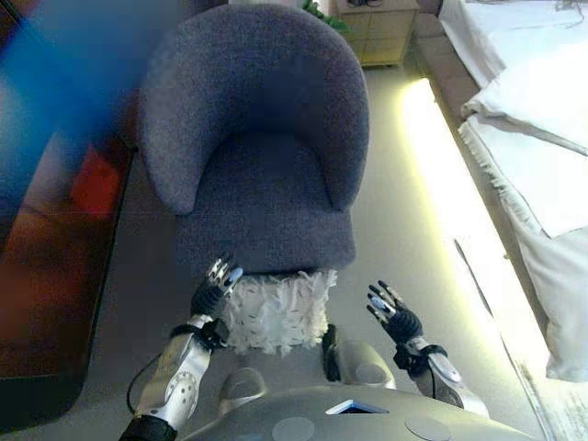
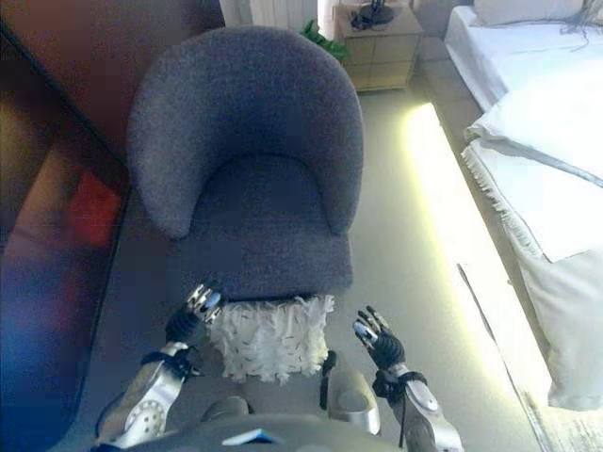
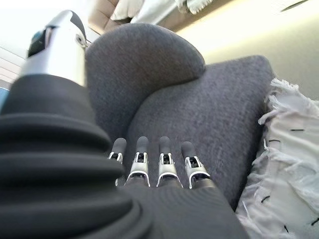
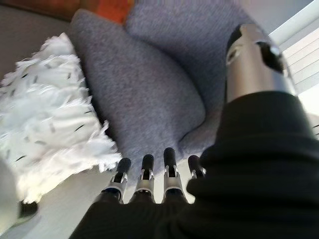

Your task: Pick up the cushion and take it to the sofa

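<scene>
A white shaggy cushion leans on the floor against the front of a grey tub armchair. It also shows in the left wrist view and the right wrist view. My left hand is open, its straight fingers right at the cushion's left upper corner. My right hand is open with fingers spread, a short way to the right of the cushion, apart from it. Neither hand holds anything.
A bed with white linen runs along the right side, a bright strip of floor beside it. A wooden nightstand stands behind the chair. A dark cabinet side is at the left.
</scene>
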You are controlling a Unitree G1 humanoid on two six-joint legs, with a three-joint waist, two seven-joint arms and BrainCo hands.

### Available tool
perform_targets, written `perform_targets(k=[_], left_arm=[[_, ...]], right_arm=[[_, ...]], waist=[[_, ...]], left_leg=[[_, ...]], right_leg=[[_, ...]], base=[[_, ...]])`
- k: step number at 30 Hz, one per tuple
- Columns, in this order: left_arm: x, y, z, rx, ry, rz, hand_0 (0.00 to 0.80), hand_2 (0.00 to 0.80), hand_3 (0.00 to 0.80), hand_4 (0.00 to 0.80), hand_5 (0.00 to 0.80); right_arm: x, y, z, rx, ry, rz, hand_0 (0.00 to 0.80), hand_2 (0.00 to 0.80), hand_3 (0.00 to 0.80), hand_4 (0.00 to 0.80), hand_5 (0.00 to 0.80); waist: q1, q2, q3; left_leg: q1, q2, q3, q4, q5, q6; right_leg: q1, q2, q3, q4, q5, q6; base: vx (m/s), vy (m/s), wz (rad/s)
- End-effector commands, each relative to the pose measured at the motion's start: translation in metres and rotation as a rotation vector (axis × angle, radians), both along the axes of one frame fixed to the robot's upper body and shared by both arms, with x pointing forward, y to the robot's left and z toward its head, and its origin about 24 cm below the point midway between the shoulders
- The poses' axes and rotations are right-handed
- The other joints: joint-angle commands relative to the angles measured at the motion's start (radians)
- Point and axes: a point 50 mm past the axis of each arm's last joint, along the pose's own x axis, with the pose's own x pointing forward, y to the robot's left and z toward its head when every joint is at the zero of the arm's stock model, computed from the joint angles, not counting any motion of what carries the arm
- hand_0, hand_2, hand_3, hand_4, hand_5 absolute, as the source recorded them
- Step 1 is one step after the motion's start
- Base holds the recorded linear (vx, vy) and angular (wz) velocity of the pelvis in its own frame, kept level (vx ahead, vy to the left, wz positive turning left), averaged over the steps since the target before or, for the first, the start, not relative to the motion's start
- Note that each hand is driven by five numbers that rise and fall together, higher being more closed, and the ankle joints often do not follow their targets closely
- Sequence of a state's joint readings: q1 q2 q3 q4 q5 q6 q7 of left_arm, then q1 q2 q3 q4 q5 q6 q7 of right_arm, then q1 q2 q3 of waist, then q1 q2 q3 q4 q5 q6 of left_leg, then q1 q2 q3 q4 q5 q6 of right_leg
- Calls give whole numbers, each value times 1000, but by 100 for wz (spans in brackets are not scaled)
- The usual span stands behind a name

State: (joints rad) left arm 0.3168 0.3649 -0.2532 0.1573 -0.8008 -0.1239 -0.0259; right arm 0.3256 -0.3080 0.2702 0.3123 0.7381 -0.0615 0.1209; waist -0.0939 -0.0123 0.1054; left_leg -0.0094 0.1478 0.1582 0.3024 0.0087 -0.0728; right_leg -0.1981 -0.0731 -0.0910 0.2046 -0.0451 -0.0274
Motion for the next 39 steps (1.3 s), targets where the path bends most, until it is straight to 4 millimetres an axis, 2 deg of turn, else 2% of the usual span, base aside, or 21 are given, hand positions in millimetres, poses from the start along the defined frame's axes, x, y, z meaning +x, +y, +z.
perform_targets(k=[1,5,8,12,16,19,25,29,30,33,37,38,39], left_arm=[[8,8,23,-1,-142,49,0,0,0,0,0],[12,9,27,-8,-157,51,0,0,0,0,0],[13,8,28,-11,-163,38,0,0,0,0,0],[16,4,29,-16,-167,26,0,0,0,0,0],[19,1,32,-28,-184,10,0,0,0,0,0],[21,0,32,-36,-193,-3,0,0,0,0,0],[18,8,29,15,-177,-11,0,0,0,0,0],[19,10,29,39,-170,-16,0,0,0,0,0],[18,12,28,58,-159,-16,0,0,0,0,0],[16,17,27,71,-145,-15,0,0,0,0,0],[13,25,25,75,-139,1,0,0,0,0,0],[12,28,26,73,-143,10,0,0,0,0,0],[12,29,26,71,-146,11,0,0,0,0,0]], right_arm=[[11,3,17,-7,-105,18,0,0,0,0,0],[9,2,18,-2,-106,7,0,0,0,0,0],[6,-1,18,-3,-114,-1,0,0,0,0,0],[12,-4,22,1,-143,-19,0,0,0,0,0],[13,-6,25,-7,-152,-45,0,0,0,0,0],[11,-8,22,-12,-139,-66,0,0,0,0,0],[6,0,20,54,-124,-96,0,0,0,0,0],[9,1,18,38,-121,-101,0,0,0,0,0],[10,2,17,27,-118,-102,0,0,0,0,0],[8,5,18,38,-122,-82,0,0,0,0,0],[4,6,14,19,-91,-53,0,0,0,0,0],[2,5,12,19,-89,-40,0,0,0,0,0],[0,3,11,25,-88,-42,0,0,0,0,0]], waist=[[-25,-15,-7],[-31,-1,-13],[-32,3,-20],[-24,2,-21],[-28,0,-23],[-32,2,-13],[-15,-26,-4],[8,-42,3],[22,-47,8],[32,-49,5],[40,-38,8],[41,-36,9],[44,-42,2]], left_leg=[[-19,5,1,13,113,-9],[40,19,4,-158,103,-10],[68,34,-3,-247,108,-22],[81,40,-41,-309,103,-32],[88,-6,-42,-358,24,-6],[82,-34,-47,-366,10,15],[64,-74,-4,-296,-41,55],[25,-104,-6,-205,-90,74],[19,-123,-9,-196,-101,88],[26,-150,0,-221,-94,101],[27,-154,29,-225,-93,124],[28,-155,37,-231,-90,132],[25,-160,37,-234,-86,134]], right_leg=[[92,-10,32,-119,65,31],[90,-6,37,-116,62,50],[98,-12,34,-125,62,62],[110,-31,40,-131,64,80],[117,-56,65,-129,70,109],[115,-70,76,-117,72,129],[126,-135,66,-117,104,180],[133,-183,55,-119,126,184],[133,-206,44,-117,143,183],[122,-233,36,-121,194,191],[85,-252,26,48,221,177],[80,-253,24,75,221,171],[91,-248,24,48,232,169]], base=[[0,64,0],[19,88,-4],[16,96,2],[2,118,-4],[6,188,-17],[2,282,-6],[-1,243,-16],[-23,214,-18],[-16,275,-19],[-24,242,-22],[-55,217,-28],[-35,160,-66],[-17,118,-45]])
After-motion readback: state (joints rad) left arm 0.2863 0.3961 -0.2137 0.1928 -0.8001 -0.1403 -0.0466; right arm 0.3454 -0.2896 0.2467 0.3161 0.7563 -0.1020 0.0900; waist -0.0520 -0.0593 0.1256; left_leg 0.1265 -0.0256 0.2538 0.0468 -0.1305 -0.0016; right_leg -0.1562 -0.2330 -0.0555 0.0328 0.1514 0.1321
